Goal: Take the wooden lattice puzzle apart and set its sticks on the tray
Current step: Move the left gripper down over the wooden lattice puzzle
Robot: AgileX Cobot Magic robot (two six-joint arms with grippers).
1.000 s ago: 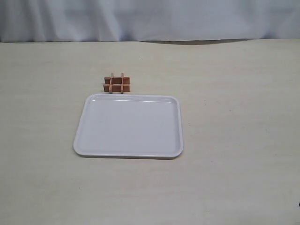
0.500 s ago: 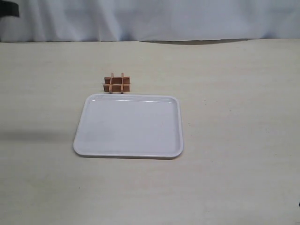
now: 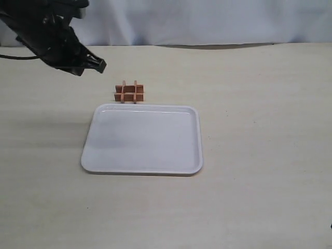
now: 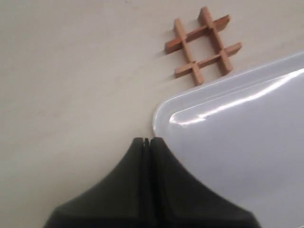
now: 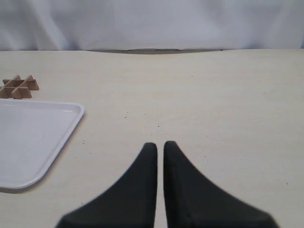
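Note:
The wooden lattice puzzle (image 3: 129, 92) lies assembled on the table, its sticks still crossed, just beyond the far rim of the white tray (image 3: 142, 137), which holds nothing. My left gripper (image 3: 98, 65) hangs above the table to the left of the puzzle, shut and holding nothing. In the left wrist view the shut left gripper (image 4: 147, 140) is over the tray's corner (image 4: 164, 111), with the puzzle (image 4: 203, 45) further ahead. My right gripper (image 5: 160, 145) is shut apart from a thin slit, empty, low over bare table; the tray (image 5: 28, 137) and puzzle (image 5: 18, 86) lie far off to its side.
A white cloth backdrop (image 3: 207, 21) hangs along the table's far edge. The beige tabletop (image 3: 259, 129) stretches wide to the right of the tray and in front of it.
My left arm has swung in from the upper left and now hangs near the puzzle. The puzzle and the tray have not moved.

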